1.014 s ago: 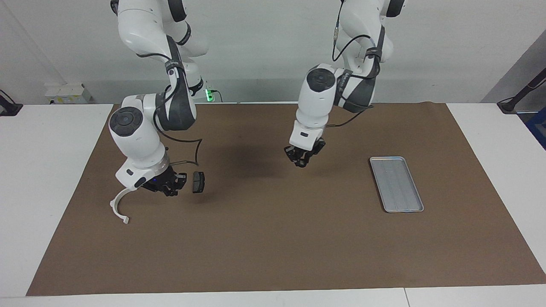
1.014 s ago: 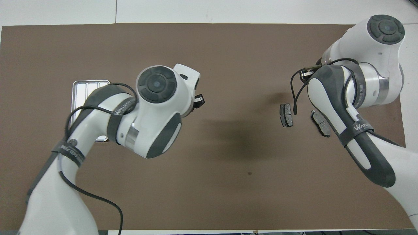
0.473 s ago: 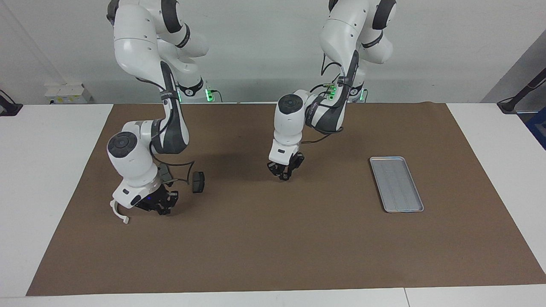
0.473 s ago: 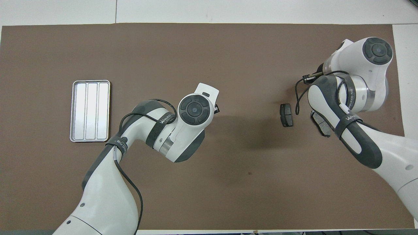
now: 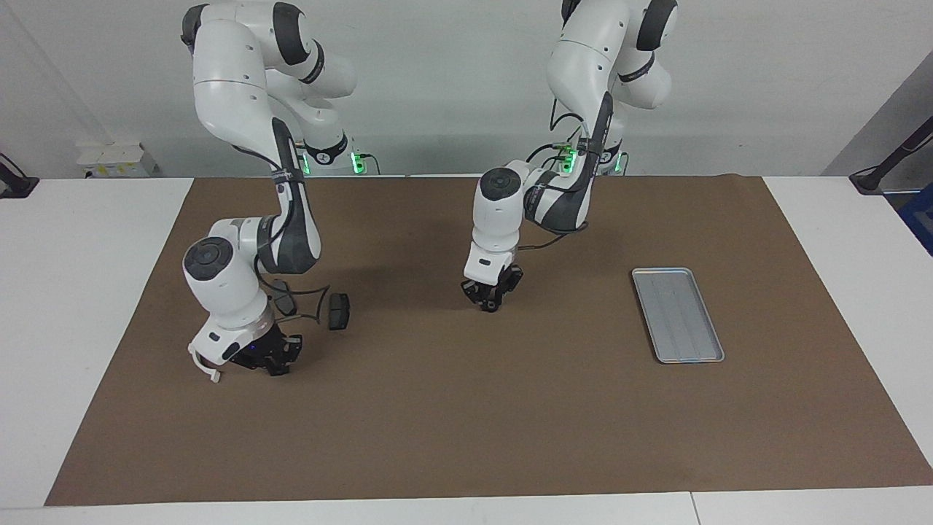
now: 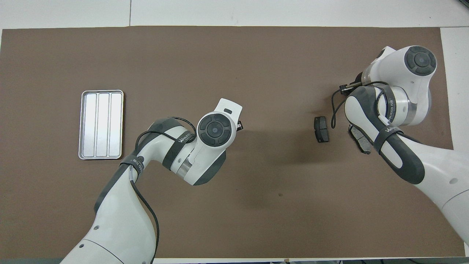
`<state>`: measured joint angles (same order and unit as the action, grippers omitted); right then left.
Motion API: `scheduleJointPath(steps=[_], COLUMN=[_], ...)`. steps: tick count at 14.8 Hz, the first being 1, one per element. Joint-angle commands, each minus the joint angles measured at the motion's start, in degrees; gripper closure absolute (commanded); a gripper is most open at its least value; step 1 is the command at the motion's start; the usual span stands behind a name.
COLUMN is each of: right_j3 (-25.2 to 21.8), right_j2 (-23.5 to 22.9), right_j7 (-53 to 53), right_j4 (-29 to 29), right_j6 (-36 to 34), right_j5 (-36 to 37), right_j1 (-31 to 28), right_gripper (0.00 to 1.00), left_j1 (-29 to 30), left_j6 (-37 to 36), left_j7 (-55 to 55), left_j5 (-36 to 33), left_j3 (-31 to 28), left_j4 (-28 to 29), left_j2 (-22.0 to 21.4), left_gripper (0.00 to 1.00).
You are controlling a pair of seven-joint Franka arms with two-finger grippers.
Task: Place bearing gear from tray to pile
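The silver ribbed tray (image 5: 678,313) lies toward the left arm's end of the table, with nothing showing on it; it also shows in the overhead view (image 6: 100,124). The pile lies toward the right arm's end: a white half-ring bracket (image 5: 213,375), one dark brake pad (image 5: 338,311) (image 6: 321,129), and a second pad (image 6: 362,141) partly under the right arm. My left gripper (image 5: 490,301) hangs low over the middle of the mat, between tray and pile. My right gripper (image 5: 279,363) is low over the mat beside the bracket. No bearing gear shows apart from the grippers.
A brown mat (image 5: 466,423) covers most of the white table (image 5: 80,292). The right arm's cable (image 5: 313,295) loops close to the brake pads.
My left gripper has come down over the middle of the mat. My right gripper has dropped lower beside the bracket. Tray and pads have not moved.
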<state>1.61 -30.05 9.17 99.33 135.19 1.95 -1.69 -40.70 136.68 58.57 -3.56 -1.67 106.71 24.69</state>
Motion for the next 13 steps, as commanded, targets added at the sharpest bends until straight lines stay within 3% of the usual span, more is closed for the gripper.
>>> scheduleJointPath(steps=[1,2,4,7,9,13], right_j3=[0.5,0.5,0.5,0.5,0.8,0.8], right_j2=[0.0,0.5,1.9,5.5,8.2,11.7], right_j7=[1.0,1.1,1.2,1.0,-1.8,-30.7], right_j4=[0.1,0.1,0.1,-1.2,-2.6,-5.2], right_j6=[0.5,-0.2,-1.4,-7.5,-13.9,-22.8], right_j5=[-1.0,-0.9,-0.7,-0.3,-0.7,-1.1], right_j1=[-0.5,-0.3,-0.1,1.2,2.9,13.6], right_gripper=[0.00,0.00,0.00,0.00,0.00,0.00], left_j1=[-0.3,-0.1,0.5,6.1,9.3,21.8], left_j6=[1.2,0.4,-3.1,-14.7,-16.7,-16.4], left_j7=[0.7,0.6,0.2,-6.4,-9.7,-25.7], left_j5=[-1.6,-1.6,-1.6,-1.6,-1.7,-4.3], left_j3=[-0.3,-0.4,-0.5,-0.5,-1.0,-1.7], left_j4=[1.7,1.3,-1.0,-6.2,-7.1,-11.2], left_j2=[-1.7,-1.7,-2.1,-9.0,-12.4,-15.5], left_gripper=[0.05,0.00,0.00,0.00,0.00,0.00])
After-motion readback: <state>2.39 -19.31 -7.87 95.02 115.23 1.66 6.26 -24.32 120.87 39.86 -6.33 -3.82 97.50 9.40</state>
